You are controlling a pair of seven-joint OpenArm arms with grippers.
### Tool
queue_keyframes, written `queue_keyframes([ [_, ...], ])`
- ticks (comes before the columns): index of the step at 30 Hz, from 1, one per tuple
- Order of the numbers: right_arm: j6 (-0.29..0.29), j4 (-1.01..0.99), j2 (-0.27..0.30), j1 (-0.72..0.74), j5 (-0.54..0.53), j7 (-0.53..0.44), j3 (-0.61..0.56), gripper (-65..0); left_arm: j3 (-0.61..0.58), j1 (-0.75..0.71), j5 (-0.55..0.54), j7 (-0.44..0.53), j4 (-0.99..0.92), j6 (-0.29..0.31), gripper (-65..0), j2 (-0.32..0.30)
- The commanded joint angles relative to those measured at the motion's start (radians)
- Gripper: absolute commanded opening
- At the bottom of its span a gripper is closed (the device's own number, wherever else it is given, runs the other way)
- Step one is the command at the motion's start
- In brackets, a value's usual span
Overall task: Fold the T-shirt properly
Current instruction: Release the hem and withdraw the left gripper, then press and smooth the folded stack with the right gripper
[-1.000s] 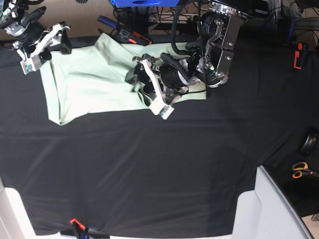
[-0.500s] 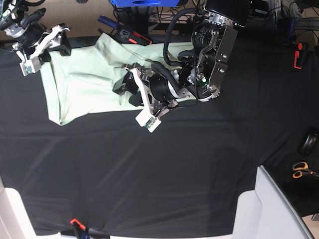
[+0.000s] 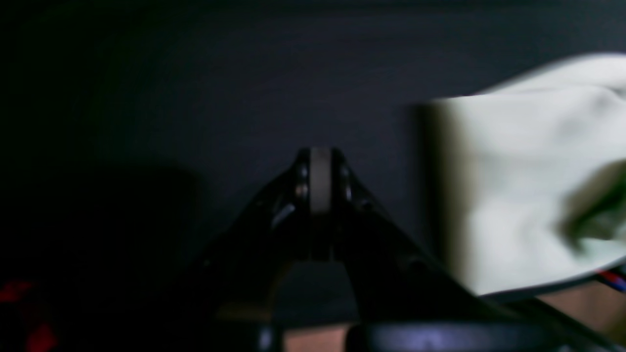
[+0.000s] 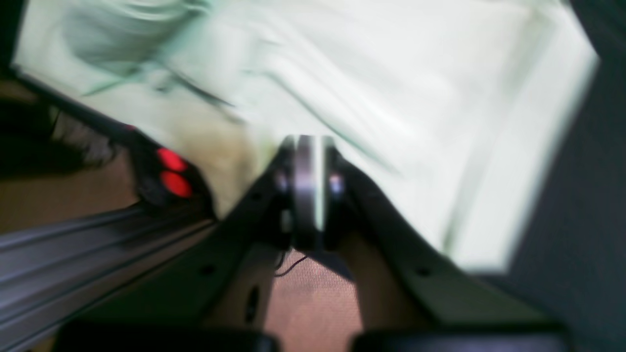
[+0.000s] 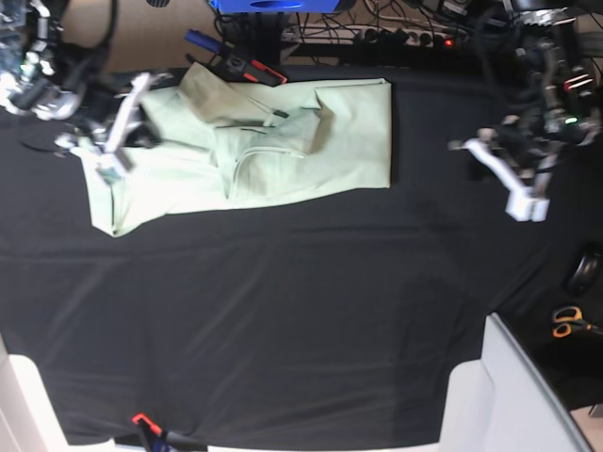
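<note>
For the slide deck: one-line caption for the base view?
Mint T-shirt lies partly folded on black tablecloth; both arms drawn apart, jaws shut, holding nothing.

The left gripper (image 5: 513, 184), white-fingered on a black arm, hangs at the base view's right with its jaws pressed together. The right gripper (image 5: 111, 141) at the left is likewise closed, empty.

Both wrist views are smeared by motion blur. In the right wrist view the T-shirt (image 4: 371, 78) is cut off by the top edge, and its collar, button and tag cannot be made out. In the left wrist view only a blurred corner of it is seen, cropped at the right edge. In the base view the right hand (image 5: 108, 155) is blurred.
</note>
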State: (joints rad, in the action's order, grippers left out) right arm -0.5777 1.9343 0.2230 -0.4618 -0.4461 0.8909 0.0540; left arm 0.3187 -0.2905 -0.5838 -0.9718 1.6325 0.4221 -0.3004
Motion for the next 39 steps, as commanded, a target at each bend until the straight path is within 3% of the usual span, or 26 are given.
queue_keyframes([
  [1, -0.005, 0.018, 0.0, 0.016, -0.018, -0.006, -0.027, -62.8, 0.05, -0.014, 0.017, 0.014, 0.016, 0.002, -65.0, -0.029],
  [5, -0.003, 0.018, -0.003, 0.105, -0.018, 0.041, -0.185, -64.9, 0.221, -0.059, 0.241, 0.015, 0.016, 0.002, -65.0, -0.024],
  [10, 0.002, 0.014, -0.017, 0.231, -0.02, 0.092, -0.385, -64.9, 0.303, -0.066, 0.502, 0.032, 0.016, 0.005, -65.0, 0.027],
  [15, 0.002, -0.071, -0.11, 0.341, -0.015, 0.162, -0.42, -64.9, 0.311, -0.069, 0.517, 0.093, 0.022, 0.005, -65.0, 0.063],
  [21, 0.002, -0.221, -0.175, 0.432, -0.015, 0.182, -0.421, -64.9, 0.303, -0.068, 0.516, 0.096, 0.022, 0.005, -65.0, 0.096],
  [32, 0.002, -0.488, -0.184, 0.473, -0.015, 0.073, -0.421, -64.9, 0.303, -0.068, 0.516, 0.096, 0.018, 0.005, -65.0, 0.096],
  [39, 0.002, -0.391, -0.181, 0.389, -0.015, 0.129, -0.421, -64.9, 0.303, -0.063, 0.516, 0.096, 0.016, 0.005, -65.0, 0.096],
])
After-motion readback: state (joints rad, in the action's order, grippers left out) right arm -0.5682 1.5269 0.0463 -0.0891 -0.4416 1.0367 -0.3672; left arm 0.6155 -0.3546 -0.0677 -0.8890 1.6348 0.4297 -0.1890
